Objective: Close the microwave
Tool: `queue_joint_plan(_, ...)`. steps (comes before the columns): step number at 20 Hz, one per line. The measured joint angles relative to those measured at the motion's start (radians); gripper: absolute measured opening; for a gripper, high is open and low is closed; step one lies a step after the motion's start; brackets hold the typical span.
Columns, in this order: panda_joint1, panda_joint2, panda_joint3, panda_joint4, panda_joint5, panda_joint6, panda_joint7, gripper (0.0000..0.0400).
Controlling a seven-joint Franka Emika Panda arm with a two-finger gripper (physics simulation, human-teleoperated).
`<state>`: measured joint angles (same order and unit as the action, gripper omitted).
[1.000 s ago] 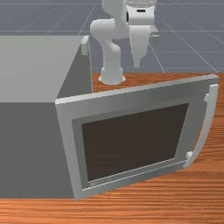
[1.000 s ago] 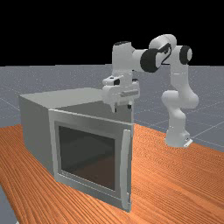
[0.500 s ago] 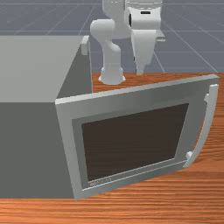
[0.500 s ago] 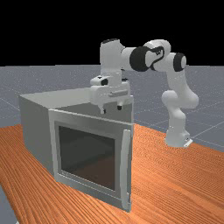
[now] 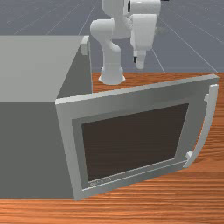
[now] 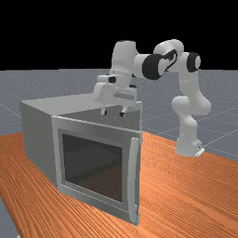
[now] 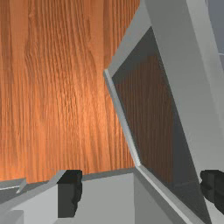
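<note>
Gripper (image 6: 113, 113) up slightly and tilted differently vs. half a second ago; microwave (image 5: 26, 148) and door (image 5: 131, 142) unchanged. Fingers spread, nothing pinched. Door swung open, standing out from the microwave toward the front view's right, handle (image 5: 206, 127) at its free edge. Fingertips sit above the door's top edge in the far view, apart from it; front view has them beyond it, on arm's side. Microwave on table (image 5: 153, 210), front view's left.
</note>
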<state>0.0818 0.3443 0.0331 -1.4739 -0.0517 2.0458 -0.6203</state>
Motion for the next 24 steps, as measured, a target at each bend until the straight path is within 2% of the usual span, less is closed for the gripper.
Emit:
queue_joint_plan(1, 0.000, -0.005, 0.000, -0.001, 0.000, 0.000, -0.001, 0.0400)
queue_joint_plan(2, 0.002, -0.026, -0.003, -0.042, -0.015, 0.073, 0.012, 0.0400)
queue_joint_plan(3, 0.000, -0.034, -0.003, -0.053, -0.011, 0.088, 0.005, 0.0400)
queue_joint_plan(4, -0.005, -0.024, 0.000, -0.019, 0.007, 0.014, -0.016, 0.0400)
queue_joint_plan(5, -0.010, -0.022, -0.001, -0.011, 0.012, -0.004, -0.025, 0.0400)
queue_joint_plan(6, -0.014, -0.044, -0.004, -0.059, 0.007, 0.070, -0.026, 0.0400)
queue_joint_plan(9, -0.021, -0.039, -0.009, -0.059, 0.005, 0.108, -0.031, 0.0400)
queue_joint_plan(10, -0.020, -0.035, -0.012, -0.068, -0.004, 0.161, -0.024, 0.0400)
queue_joint_plan(11, -0.021, -0.016, -0.011, -0.036, 0.001, 0.136, -0.030, 0.0400)
queue_joint_plan(12, -0.022, 0.013, -0.008, 0.022, 0.009, 0.067, -0.038, 0.0400)
queue_joint_plan(14, -0.022, 0.054, -0.008, 0.090, 0.012, 0.027, -0.042, 0.0400)
queue_joint_plan(16, -0.022, 0.135, -0.007, 0.240, 0.018, -0.100, -0.049, 0.0400)
queue_joint_plan(19, -0.014, 0.247, -0.015, 0.425, 0.001, -0.178, -0.049, 0.0400)
queue_joint_plan(20, -0.006, 0.255, -0.019, 0.434, -0.011, -0.183, -0.036, 0.0400)
queue_joint_plan(24, 0.001, 0.340, -0.011, 0.580, 0.004, -0.258, -0.032, 0.0400)
